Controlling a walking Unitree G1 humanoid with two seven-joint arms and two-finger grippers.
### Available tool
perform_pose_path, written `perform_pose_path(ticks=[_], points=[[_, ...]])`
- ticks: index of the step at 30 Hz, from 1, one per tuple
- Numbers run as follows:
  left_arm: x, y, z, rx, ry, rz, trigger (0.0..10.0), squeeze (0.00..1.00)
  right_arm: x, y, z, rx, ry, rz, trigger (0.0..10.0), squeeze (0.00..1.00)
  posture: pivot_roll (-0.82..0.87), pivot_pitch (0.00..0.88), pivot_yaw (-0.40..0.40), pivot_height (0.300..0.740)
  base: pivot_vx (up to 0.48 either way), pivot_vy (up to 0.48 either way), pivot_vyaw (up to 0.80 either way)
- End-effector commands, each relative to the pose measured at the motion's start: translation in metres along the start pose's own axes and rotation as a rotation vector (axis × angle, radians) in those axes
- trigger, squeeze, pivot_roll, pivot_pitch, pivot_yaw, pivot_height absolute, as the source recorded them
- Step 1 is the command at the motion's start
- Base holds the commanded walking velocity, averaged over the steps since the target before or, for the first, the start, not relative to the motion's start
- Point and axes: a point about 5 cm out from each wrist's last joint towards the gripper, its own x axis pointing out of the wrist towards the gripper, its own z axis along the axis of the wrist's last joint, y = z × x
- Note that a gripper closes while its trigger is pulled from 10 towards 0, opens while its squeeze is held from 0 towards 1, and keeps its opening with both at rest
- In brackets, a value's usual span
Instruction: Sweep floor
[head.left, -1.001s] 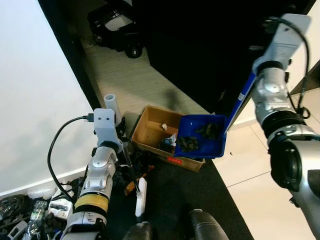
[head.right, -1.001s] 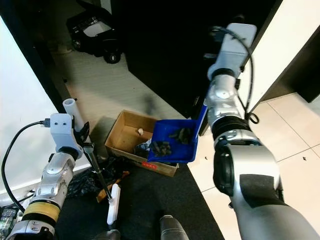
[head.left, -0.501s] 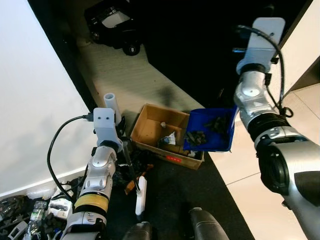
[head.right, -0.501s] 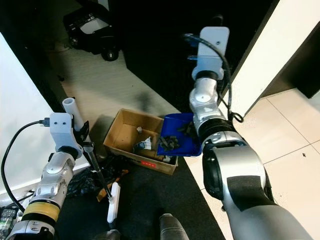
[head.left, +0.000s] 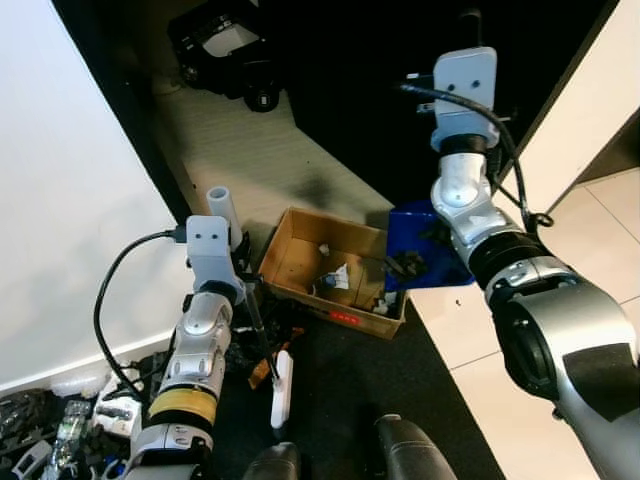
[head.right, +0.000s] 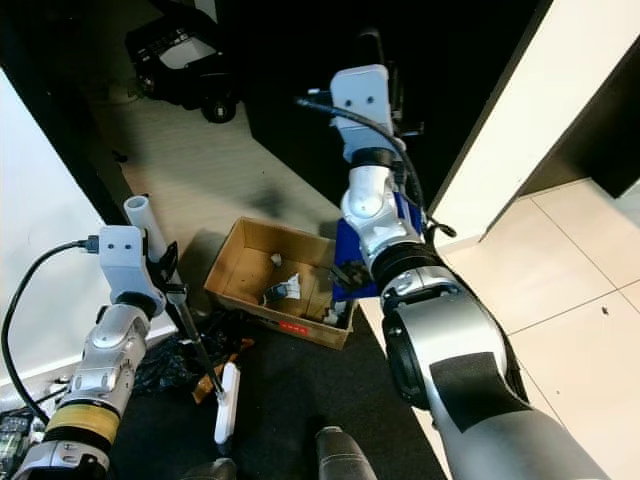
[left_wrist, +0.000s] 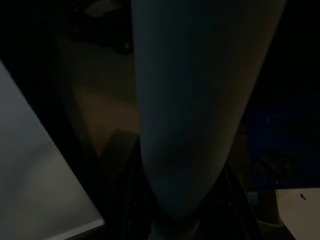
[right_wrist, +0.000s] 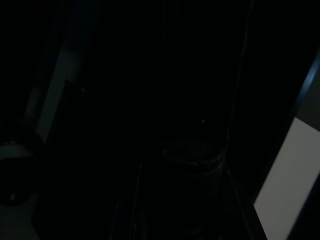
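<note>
A blue dustpan (head.left: 432, 248) hangs tilted at the right end of an open cardboard box (head.left: 340, 318), its lip down toward the box. Dark debris (head.left: 405, 265) clings at that lip. My right gripper (head.right: 398, 105) is shut on the dustpan's handle, high against the dark cabinet; the right wrist view is almost black. My left gripper (head.left: 242, 272) is shut on the broom handle (head.left: 219, 203), a pale tube that looms large in the left wrist view. Its black shaft runs down to the white brush head (head.left: 283, 390) on the floor in front of the box's left end.
A black toy car (head.left: 228, 35) stands at the far end of the wooden floor strip. A white wall runs along the left, with bottles and cables (head.left: 45, 430) heaped at its foot. White tiles (head.left: 545, 400) lie to the right; my feet (head.left: 400, 458) stand on a black mat.
My right arm has swung left and turned, carrying the dustpan from over the box's right end to steeply tipped at that end. The left arm and broom have not moved.
</note>
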Motion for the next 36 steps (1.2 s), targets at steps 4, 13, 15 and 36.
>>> perform_pose_path(ticks=[4, 13, 15, 36], points=[[-0.002, 0.0, 0.002, 0.003, -0.015, 0.007, 10.0, 0.0, 0.001, 0.008, 0.014, -0.005, -0.101, 0.022, 10.0, 0.0, 0.01, 0.134, -0.065, 0.74, 0.0, 0.0, 0.0], [-0.003, 0.0, 0.002, 0.001, -0.016, 0.007, 10.0, 0.0, -0.01, 0.028, 0.025, -0.078, -0.249, 0.151, 10.0, 0.0, 0.01, 0.134, -0.065, 0.74, 0.0, 0.0, 0.0], [-0.003, 0.0, 0.002, 0.002, -0.015, 0.007, 10.0, 0.0, -0.015, 0.033, 0.026, -0.084, -0.277, 0.185, 10.0, 0.0, 0.01, 0.134, -0.066, 0.74, 0.0, 0.0, 0.0], [-0.001, 0.0, 0.003, 0.003, -0.017, 0.01, 10.0, 0.0, -0.005, 0.014, 0.016, 0.016, -0.134, 0.062, 10.0, 0.0, 0.03, 0.118, -0.074, 0.74, 0.0, 0.0, 0.0]])
